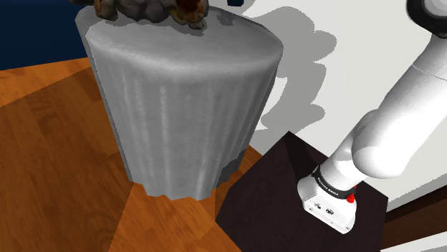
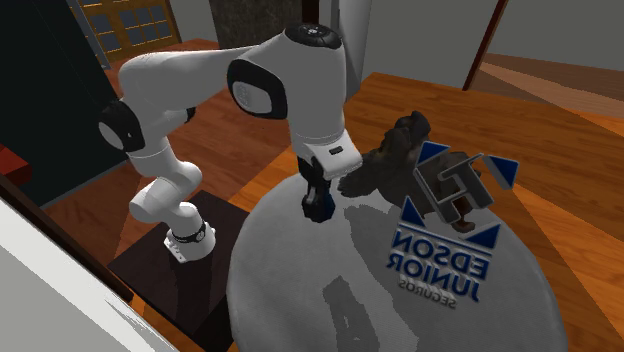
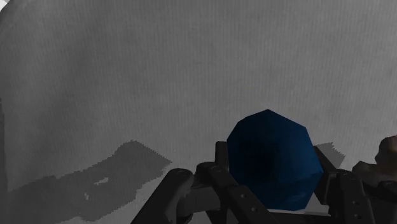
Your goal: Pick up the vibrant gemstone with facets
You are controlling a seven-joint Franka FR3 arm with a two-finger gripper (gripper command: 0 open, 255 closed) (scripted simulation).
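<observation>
Fingers (image 3: 224, 181) of my black gripper (image 3: 273, 175) press on both sides of the deep blue faceted gemstone (image 3: 270, 156), pinching it dead centre; it is roundish, with no clear long axis. It is close over the grey draped round table (image 3: 127, 76), near the edge closest to my stand (image 1: 272, 193), just beside a brown rocky lump (image 2: 395, 155). My white arm (image 2: 310, 100) arches over from the stand, hand pointing steeply down.

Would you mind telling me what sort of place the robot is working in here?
Probably a room in a house, rendered in a simulator: a wooden floor, a round table draped in grey cloth, and a paned wooden door in the background.
</observation>
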